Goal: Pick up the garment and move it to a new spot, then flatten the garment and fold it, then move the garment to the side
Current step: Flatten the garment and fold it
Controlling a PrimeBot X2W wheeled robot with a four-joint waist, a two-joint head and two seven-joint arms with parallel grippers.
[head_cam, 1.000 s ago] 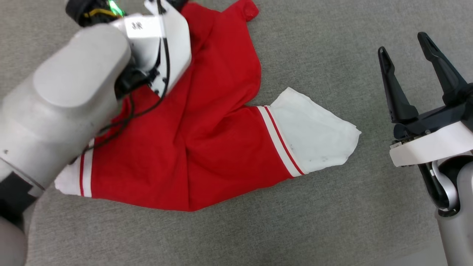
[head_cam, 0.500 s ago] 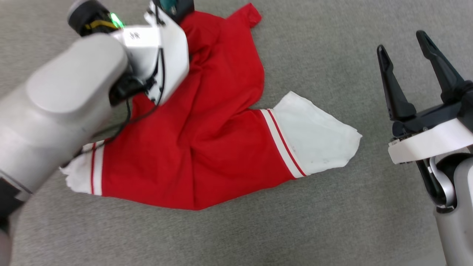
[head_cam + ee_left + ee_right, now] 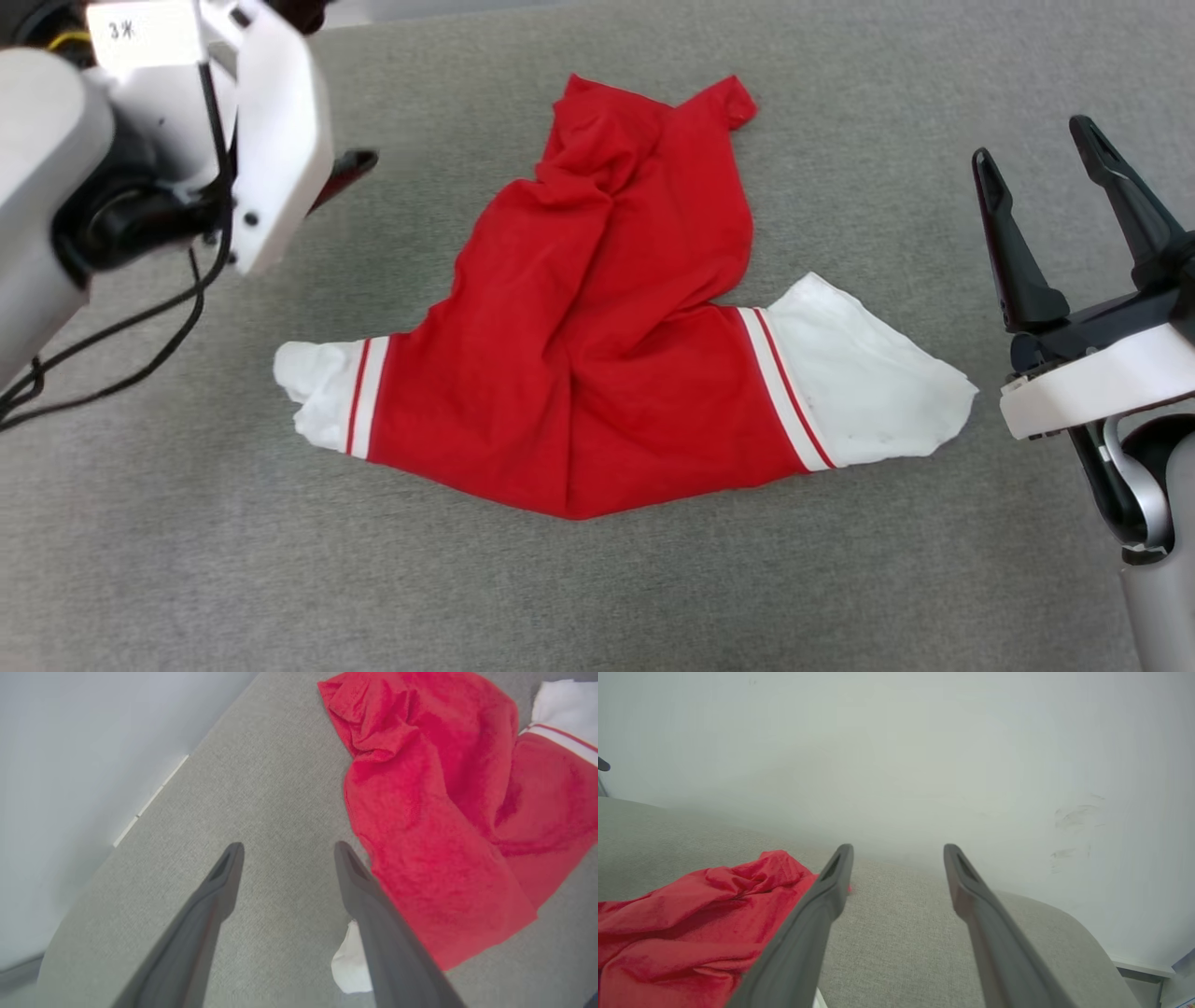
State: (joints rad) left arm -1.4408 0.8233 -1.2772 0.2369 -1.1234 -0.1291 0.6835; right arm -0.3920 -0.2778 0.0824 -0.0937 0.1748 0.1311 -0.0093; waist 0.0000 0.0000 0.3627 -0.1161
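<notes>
At the upper left we are seeing a pale grey forearm (image 3: 37, 121), a white wrist plate (image 3: 280, 140) with dark screws, a label (image 3: 145, 33) and black cables (image 3: 191, 301); at the right, black fingers (image 3: 1013, 252).

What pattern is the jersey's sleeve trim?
Red-and-white stripes, where the red soft-fabric jersey shirt meets its white sleeves; head view shows it best.

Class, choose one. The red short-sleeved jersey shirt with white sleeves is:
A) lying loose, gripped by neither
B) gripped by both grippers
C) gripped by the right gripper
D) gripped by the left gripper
A: the red short-sleeved jersey shirt with white sleeves lies crumpled on the grey fabric surface; the left gripper and the right gripper both stand open, with nothing between their fingers.
</notes>
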